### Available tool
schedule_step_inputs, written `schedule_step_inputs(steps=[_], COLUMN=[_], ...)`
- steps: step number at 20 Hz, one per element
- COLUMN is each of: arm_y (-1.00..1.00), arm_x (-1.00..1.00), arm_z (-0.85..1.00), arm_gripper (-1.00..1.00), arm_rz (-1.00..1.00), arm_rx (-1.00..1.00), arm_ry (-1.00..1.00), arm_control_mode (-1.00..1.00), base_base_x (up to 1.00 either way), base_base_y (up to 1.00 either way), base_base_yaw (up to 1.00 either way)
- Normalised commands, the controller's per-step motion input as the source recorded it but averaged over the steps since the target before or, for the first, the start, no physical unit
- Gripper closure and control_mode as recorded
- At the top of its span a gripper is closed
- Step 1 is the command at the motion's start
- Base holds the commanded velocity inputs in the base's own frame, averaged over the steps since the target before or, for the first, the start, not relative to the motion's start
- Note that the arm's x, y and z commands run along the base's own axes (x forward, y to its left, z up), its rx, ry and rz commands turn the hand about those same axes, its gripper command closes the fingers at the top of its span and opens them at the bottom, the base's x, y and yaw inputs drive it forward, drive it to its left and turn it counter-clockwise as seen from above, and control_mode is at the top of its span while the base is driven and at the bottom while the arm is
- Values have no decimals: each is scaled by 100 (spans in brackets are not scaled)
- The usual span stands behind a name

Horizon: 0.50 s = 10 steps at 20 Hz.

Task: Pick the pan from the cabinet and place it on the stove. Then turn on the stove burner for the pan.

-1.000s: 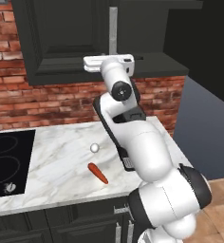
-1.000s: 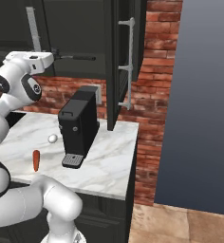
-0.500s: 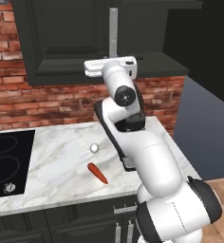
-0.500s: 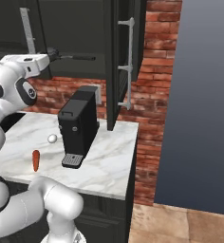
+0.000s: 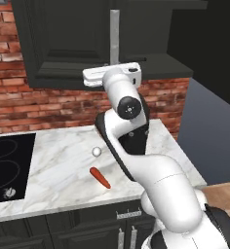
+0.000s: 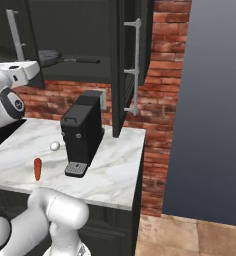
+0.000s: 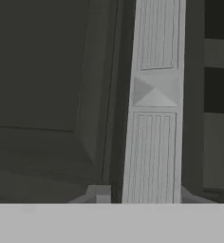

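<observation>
Dark charcoal raised-panel cabinet (image 5: 63,44), its right door swung open.
My gripper (image 7: 140,197) pinches its brushed-silver bar handle (image 7: 154,104); my fingertips (image 7: 98,193) are mostly cut off.

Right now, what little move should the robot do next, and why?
Probably pull the left cabinet door gently further open toward itself. The gripper looks closed around that door's bar handle, the door is partly open, and the pan waits on the shelf inside. Opening this door would likely give the arm more room to reach it.
</observation>
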Motion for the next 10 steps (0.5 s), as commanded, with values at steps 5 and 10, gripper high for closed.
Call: schedule_step_inputs(steps=[5, 10], arm_y=[45, 55], arm_x=[-61, -56], arm_z=[6, 0], arm_gripper=[100, 100], arm_rz=[0, 0], arm_rx=[0, 0], arm_ry=[3, 0], arm_control_mode=[-100, -100], base_base_x=[0, 0], base_base_y=[0, 0], base_base_yaw=[0, 0])
